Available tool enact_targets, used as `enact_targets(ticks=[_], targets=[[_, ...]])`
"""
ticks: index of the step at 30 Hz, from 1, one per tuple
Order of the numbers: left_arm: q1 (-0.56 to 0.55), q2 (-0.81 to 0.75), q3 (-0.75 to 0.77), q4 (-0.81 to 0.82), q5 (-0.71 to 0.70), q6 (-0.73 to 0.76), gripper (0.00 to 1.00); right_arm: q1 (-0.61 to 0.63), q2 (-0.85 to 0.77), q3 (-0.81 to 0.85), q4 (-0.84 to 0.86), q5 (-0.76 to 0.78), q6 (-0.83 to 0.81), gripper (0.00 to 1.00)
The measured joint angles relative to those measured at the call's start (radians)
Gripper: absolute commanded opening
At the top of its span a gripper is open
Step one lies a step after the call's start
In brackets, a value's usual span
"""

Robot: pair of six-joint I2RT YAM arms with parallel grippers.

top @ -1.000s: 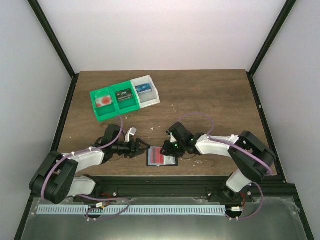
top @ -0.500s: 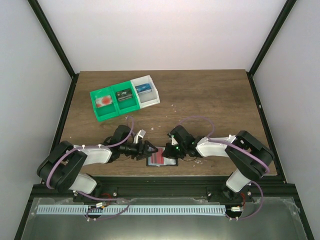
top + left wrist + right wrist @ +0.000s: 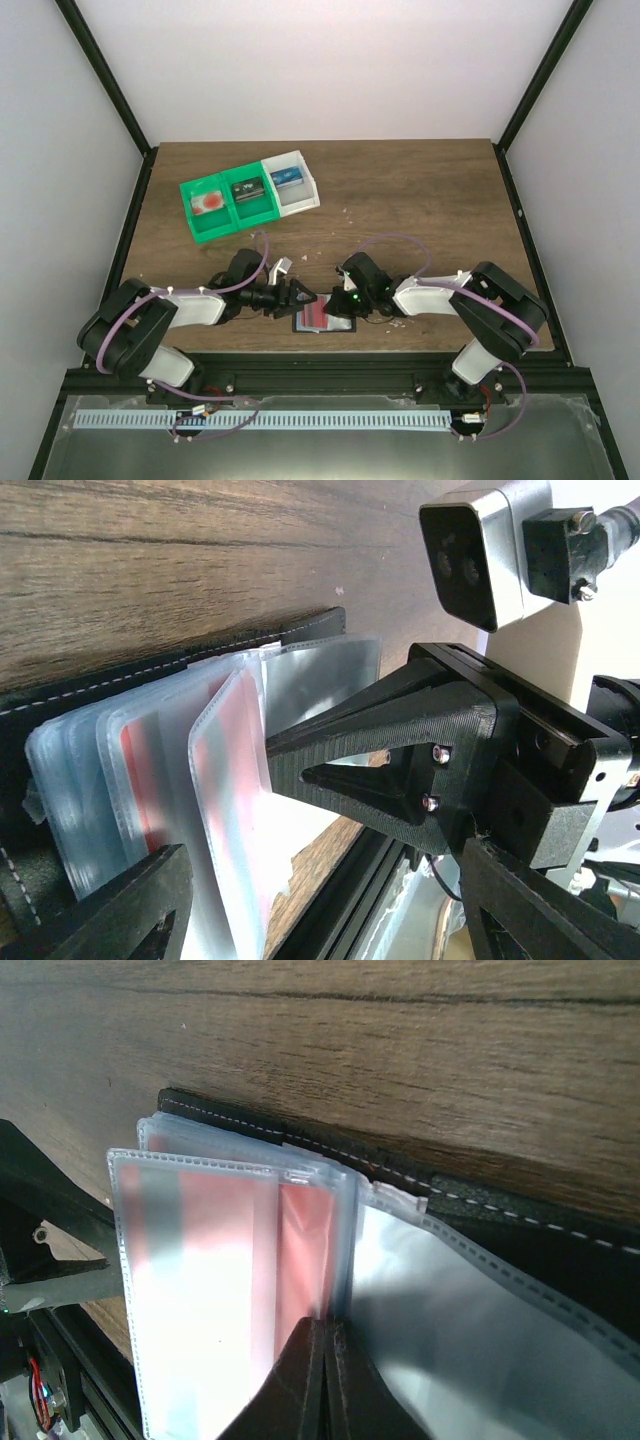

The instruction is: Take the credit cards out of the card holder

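1. The right gripper [image 3: 324, 1335] was pinched shut on one of the clear sleeves [image 3: 470, 1310] of the card holder [image 3: 325, 320]. It would need to keep that hold firm so the holder could not slide.
2. The left gripper [image 3: 296, 297] stood wide open and empty, just beside the fanned sleeves. It would do best to close on a card's bare edge, not the plastic, and pull straight along the pocket.
3. The card holder lay open at the near edge of the table [image 3: 420, 190], between both grippers. It was black with white stitching, and the red and pale credit cards [image 3: 300, 1230] sat inside the cloudy sleeves.

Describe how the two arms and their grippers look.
Both arms have white shells between black joints. A purple cable loops along the left arm and along the right arm. The left gripper and right gripper carry black, triangular, cut-out fingers. A green light glows near the right wrist.
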State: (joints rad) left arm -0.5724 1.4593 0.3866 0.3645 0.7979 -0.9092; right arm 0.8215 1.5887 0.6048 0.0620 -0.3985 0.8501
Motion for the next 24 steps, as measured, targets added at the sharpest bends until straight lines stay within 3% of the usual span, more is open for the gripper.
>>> enact_targets(ticks=[11, 16, 24], targets=[[-0.004, 0.055, 0.002, 0.042, 0.026, -0.009, 0.4, 0.0, -0.002, -0.011, 0.02, -0.002, 0.002, 0.02], [-0.006, 0.056, 0.026, 0.02, 0.021, 0.008, 0.25, 0.0, -0.012, -0.012, 0.009, -0.001, 0.002, 0.11], [-0.009, 0.067, 0.072, -0.057, -0.018, 0.072, 0.11, 0.005, -0.106, -0.011, -0.11, 0.035, -0.019, 0.24]])
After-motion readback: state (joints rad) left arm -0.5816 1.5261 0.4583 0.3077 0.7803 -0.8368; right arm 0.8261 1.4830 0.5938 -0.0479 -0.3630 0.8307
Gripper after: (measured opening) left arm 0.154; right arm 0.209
